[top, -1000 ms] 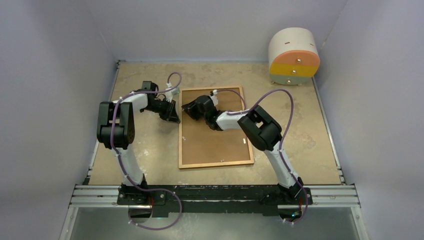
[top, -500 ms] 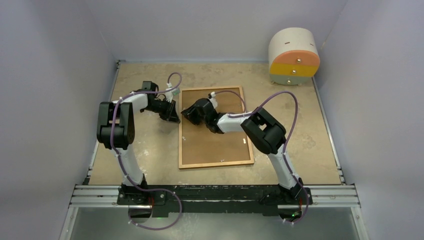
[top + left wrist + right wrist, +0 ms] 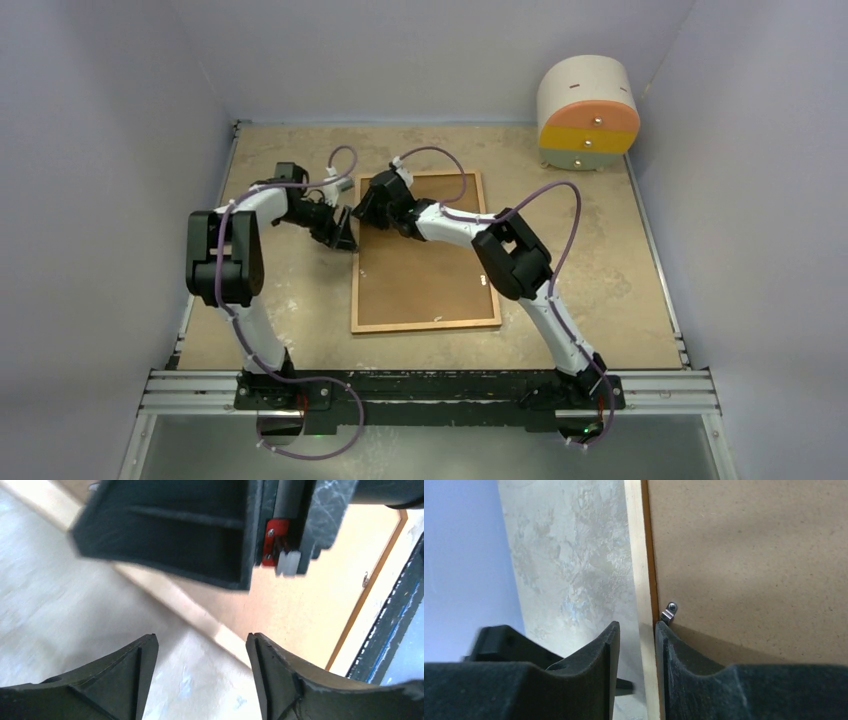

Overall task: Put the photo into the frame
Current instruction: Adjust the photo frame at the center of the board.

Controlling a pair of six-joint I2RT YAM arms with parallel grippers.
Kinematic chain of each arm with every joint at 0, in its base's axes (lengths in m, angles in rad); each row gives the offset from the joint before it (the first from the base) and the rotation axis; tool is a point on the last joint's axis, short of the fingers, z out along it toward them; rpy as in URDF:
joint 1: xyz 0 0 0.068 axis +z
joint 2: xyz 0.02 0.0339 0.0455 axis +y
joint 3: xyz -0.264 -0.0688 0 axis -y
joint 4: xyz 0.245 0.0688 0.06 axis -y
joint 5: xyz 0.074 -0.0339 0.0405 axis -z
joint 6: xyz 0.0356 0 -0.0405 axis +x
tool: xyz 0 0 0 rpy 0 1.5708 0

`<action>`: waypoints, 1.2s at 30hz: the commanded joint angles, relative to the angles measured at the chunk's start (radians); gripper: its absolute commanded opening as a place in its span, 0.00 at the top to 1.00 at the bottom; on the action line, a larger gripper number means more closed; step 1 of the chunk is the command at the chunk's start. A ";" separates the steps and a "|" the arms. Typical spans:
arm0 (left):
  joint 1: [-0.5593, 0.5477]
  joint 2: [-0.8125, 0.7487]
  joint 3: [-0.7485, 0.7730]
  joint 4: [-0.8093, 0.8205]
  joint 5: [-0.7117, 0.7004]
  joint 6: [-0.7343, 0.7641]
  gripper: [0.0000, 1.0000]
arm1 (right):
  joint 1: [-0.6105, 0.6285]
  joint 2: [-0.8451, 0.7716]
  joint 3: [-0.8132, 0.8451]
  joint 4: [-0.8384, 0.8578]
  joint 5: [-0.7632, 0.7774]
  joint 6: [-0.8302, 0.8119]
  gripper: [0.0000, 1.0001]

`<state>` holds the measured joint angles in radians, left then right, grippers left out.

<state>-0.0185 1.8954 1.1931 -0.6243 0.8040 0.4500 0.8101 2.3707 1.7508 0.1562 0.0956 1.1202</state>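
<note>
The left fingers [image 3: 115, 680] have just released, empty, leaving only the right fingers [image 3: 694, 680] part open astride the face-down frame's [image 3: 425, 270] left rail, probably to reposition it.

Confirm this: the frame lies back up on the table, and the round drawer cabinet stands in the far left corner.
Not quite: the round drawer cabinet stands in the far right corner, as the top external view shows. The frame does lie back up on the table.

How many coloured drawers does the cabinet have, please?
3, stacked on the cabinet front: orange drawer on top, yellow drawer in the middle, pale drawer at the bottom. Others may be hidden.
</note>
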 commanded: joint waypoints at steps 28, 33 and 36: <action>0.571 -0.269 0.125 -0.486 -0.022 0.404 0.27 | 0.378 0.050 0.260 -0.502 0.371 -0.907 1.00; 0.575 -0.304 0.093 -0.468 -0.042 0.412 0.27 | 0.421 -0.175 -0.030 -0.440 0.219 -0.994 1.00; 0.574 -0.317 0.065 -0.442 -0.037 0.410 0.27 | 0.433 -0.323 -0.256 -0.381 0.107 -1.051 1.00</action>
<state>0.5495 1.6329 1.2869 -1.0805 0.7536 0.8242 1.2423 2.2227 1.7164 -0.2253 0.3695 0.2028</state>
